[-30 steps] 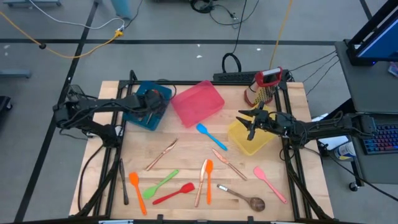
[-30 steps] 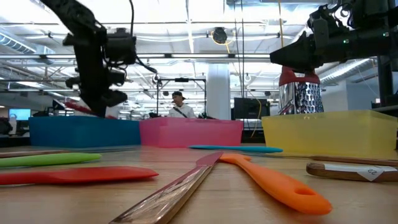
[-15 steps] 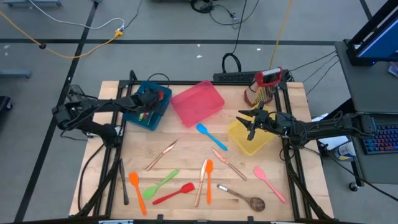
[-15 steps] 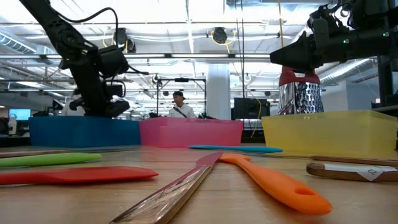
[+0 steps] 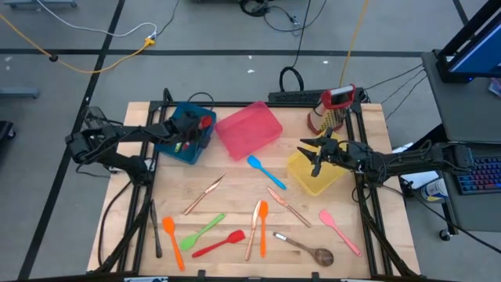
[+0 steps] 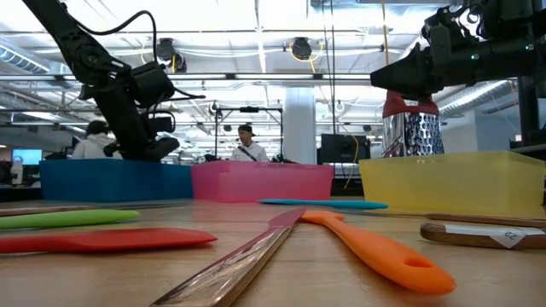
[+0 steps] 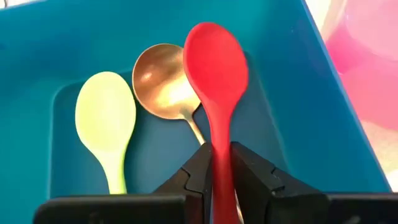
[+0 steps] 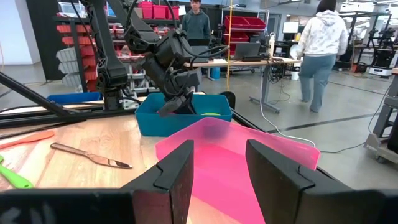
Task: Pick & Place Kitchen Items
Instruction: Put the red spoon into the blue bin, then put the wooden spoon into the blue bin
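left end effector (image 7: 216,163): sitting down inside the blue bin (image 5: 186,133) at about 10 o'clock on the counter (image 5: 235,188), fingers pinching the handle of a red spoon (image 7: 215,74) that's lying over the bin floor

already in the blue bin: three spoons by my count – the red one, a pale green spoon (image 7: 106,118) and a copper spoon (image 7: 163,79)

risk there: if the fingers are letting go while the arm lifts, the red handle could be dragging along and flipping the spoon back out, or knocking the copper one it's touching

pink bin (image 5: 248,129): one, at 12 o'clock, nothing visible in it

loose kitchen items (image 5: 235,227): about twelve waiting from 9 through 6 to 3 o'clock – two orange, plus green, red, blue, pink, a wooden spoon, a black piece and a few copper ones; two are lying close side by side, so I'm guessing a pick could be grabbing two

right end effector (image 8: 218,168): hovering over the yellow bin (image 5: 313,174) at 3 o'clock, fingers spread, holding nothing
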You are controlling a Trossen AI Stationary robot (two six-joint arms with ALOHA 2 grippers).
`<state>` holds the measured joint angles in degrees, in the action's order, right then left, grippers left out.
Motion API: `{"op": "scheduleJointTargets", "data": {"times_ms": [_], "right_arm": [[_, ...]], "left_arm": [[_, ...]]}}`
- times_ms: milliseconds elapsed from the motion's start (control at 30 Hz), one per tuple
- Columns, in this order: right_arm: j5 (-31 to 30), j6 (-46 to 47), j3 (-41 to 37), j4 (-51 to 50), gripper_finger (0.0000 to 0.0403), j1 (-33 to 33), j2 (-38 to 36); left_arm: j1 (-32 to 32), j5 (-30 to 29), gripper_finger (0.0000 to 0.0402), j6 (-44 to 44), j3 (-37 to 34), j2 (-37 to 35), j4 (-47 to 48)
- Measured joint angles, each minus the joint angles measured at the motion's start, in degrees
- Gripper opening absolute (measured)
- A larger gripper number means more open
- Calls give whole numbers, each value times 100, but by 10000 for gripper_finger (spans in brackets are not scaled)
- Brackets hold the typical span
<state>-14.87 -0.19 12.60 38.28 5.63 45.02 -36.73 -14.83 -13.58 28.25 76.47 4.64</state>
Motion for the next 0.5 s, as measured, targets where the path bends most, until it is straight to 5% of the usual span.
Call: {"op": "scheduleJointTargets", "data": {"times_ms": [500], "right_arm": [[0,0,0,0,141,-1,2]], "left_arm": [[0,-22,144,-198,0,2,-74]]}}
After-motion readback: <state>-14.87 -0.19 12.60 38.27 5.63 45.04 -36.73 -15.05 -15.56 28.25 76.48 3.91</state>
